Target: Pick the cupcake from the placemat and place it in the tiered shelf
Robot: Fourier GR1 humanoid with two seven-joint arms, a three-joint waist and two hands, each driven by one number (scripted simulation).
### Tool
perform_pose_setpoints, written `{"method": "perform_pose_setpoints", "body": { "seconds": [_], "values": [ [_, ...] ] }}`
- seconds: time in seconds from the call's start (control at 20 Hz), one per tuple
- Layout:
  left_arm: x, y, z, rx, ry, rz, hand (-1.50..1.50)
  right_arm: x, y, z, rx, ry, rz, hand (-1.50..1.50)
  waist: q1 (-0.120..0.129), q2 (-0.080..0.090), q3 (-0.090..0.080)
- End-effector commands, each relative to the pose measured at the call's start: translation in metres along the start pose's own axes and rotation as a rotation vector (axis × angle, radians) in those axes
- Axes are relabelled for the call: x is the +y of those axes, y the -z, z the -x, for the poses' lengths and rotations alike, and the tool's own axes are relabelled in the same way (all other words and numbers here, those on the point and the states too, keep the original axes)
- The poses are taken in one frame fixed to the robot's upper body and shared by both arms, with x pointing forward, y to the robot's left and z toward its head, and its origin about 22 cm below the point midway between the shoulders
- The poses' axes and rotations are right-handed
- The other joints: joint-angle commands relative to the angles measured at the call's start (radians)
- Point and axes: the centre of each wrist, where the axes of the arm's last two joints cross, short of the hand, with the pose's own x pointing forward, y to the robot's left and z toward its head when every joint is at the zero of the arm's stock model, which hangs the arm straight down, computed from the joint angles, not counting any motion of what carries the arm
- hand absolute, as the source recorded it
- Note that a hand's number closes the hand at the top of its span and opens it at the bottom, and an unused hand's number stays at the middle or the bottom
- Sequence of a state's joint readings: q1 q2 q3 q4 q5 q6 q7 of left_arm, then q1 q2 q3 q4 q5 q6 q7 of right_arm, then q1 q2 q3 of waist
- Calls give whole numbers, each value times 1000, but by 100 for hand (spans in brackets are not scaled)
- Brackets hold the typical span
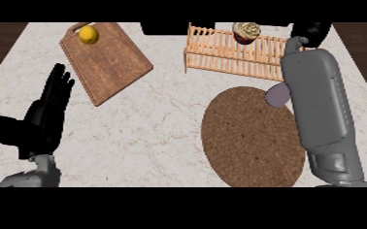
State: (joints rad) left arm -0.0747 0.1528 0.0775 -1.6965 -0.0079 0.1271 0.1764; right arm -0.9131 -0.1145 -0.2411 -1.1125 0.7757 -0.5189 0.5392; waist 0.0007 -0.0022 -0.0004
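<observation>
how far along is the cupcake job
Nearly done: the brown-cased cupcake with cream swirl sits on the slatted wooden tiered shelf, off the round brown woven placemat. The right hand is beside it, fingers hidden. What's left is pulling that arm back. The left hand rests open.

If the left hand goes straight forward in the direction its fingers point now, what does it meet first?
Probably the wooden cutting board: the left hand, open, points up and slightly right, toward the board's left edge. Height is unclear, so it might pass over it.

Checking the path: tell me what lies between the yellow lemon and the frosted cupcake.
Head view: cutting board's edge, bare marble counter, then wooden slatted shelf holding the cupcake; lemon.
</observation>
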Motion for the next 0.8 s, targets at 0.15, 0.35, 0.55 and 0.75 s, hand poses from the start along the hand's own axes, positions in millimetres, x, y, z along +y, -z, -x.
{"method": "perform_pose_setpoints", "body": {
  "seconds": [0.15,0.35,0.55,0.75],
  "values": [
    [-1,3,-9,-5,-11,-21,0,-60,-8,-2,91,54,141,-150,-24,-8,0],
    [12,-1,-7,-4,9,-32,0,-122,-1,5,159,49,199,-150,-22,-6,0],
    [2,7,12,10,7,-26,0,-171,-33,20,140,33,157,-150,-32,-5,0],
    [14,5,6,-3,-4,-26,0,-222,-54,39,144,80,142,-150,-27,-3,1]
  ]
}}
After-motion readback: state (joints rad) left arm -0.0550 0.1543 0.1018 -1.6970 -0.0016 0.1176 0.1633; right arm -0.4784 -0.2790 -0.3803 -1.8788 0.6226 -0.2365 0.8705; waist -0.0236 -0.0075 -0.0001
